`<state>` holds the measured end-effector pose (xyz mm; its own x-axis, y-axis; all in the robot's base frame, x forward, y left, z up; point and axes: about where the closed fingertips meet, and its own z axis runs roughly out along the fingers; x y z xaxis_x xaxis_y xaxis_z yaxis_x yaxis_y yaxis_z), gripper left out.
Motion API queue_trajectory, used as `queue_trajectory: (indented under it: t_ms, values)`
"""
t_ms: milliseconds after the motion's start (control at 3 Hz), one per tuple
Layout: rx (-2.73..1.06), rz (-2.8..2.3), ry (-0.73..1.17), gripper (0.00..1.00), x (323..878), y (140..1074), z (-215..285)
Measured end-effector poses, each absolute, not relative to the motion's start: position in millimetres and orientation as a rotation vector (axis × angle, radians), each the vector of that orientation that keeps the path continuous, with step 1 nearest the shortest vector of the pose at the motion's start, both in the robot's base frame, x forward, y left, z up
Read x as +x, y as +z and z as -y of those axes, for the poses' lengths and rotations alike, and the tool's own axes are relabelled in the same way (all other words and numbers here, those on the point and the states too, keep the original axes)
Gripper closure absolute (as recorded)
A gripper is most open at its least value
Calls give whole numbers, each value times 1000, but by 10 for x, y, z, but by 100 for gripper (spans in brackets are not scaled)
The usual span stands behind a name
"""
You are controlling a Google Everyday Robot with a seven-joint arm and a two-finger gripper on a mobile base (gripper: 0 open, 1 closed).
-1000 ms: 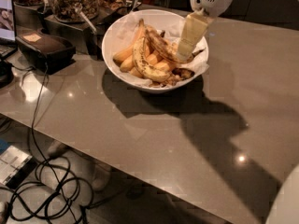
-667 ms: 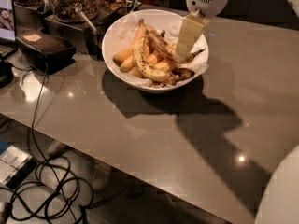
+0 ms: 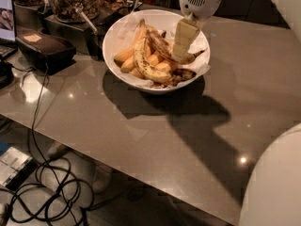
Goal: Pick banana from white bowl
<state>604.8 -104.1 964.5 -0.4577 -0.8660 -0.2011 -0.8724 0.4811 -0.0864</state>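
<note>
Quick status from my end. The tool (image 3: 180, 52) is over the white bowl (image 3: 111, 37), hovering above the banana (image 3: 161, 45), the dark brown mottled one lying across the back of the pile with its thin stem poking right. The tool covers the middle of that banana, and I honestly can't tell if it's open or closed. The top of its white wrist is cut off by the frame edge.

The bowl's far rim is partly hidden behind the wrist, and the paper lining partly disappears under the speckled yellow banana (image 3: 145, 64) in front.

Versus a second ago: the tool has slid a touch left over the same banana, and the white rounded body (image 3: 275, 182) at lower right fills way more of the corner. The bowl hasn't budged on the table (image 3: 141, 126).

Writing: the black box (image 3: 44, 51) at left has a tan label, too small to read. The screen (image 3: 5, 14) at the edge is cropped.
</note>
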Motion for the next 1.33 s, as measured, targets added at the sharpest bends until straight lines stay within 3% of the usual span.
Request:
queue_trajectory:
  t_ms: [1333]
  values:
    - [-1538, -2560, 36, 34, 6181, 9374, 981]
